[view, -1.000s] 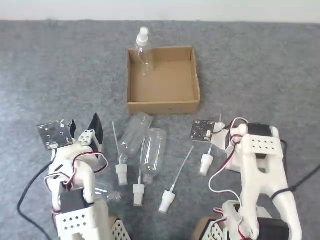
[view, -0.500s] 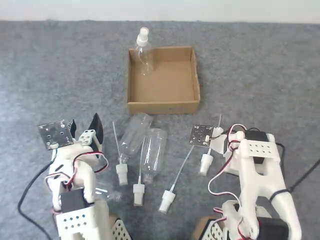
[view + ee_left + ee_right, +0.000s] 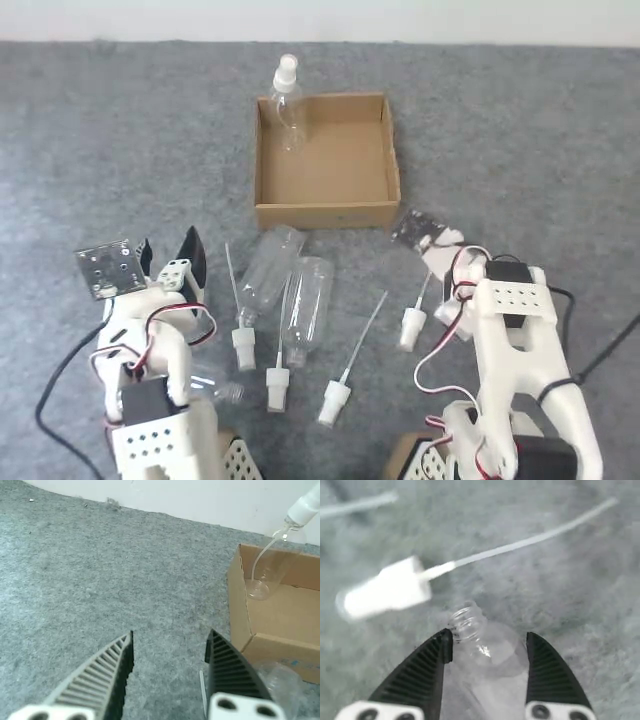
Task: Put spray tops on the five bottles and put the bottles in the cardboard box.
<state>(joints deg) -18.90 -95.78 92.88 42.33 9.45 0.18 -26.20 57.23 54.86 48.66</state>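
Pinching a clear, uncapped plastic bottle (image 3: pixel 487 672) by its shoulders, the black ribbed fingers (image 3: pixel 425 672) of the right gripper (image 3: pixel 487 637) hold it near a white spray top (image 3: pixel 385 592) on the grey carpet (image 3: pixel 75 570). The left gripper (image 3: pixel 170 645) gapes wide and empty, near the brown cardboard box (image 3: pixel 325 213).

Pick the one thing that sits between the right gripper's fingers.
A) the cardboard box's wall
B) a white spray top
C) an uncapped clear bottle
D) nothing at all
C: in the right wrist view the right gripper has the clear bottle between its fingers with its threaded neck bare, while the white spray top lies apart from it.
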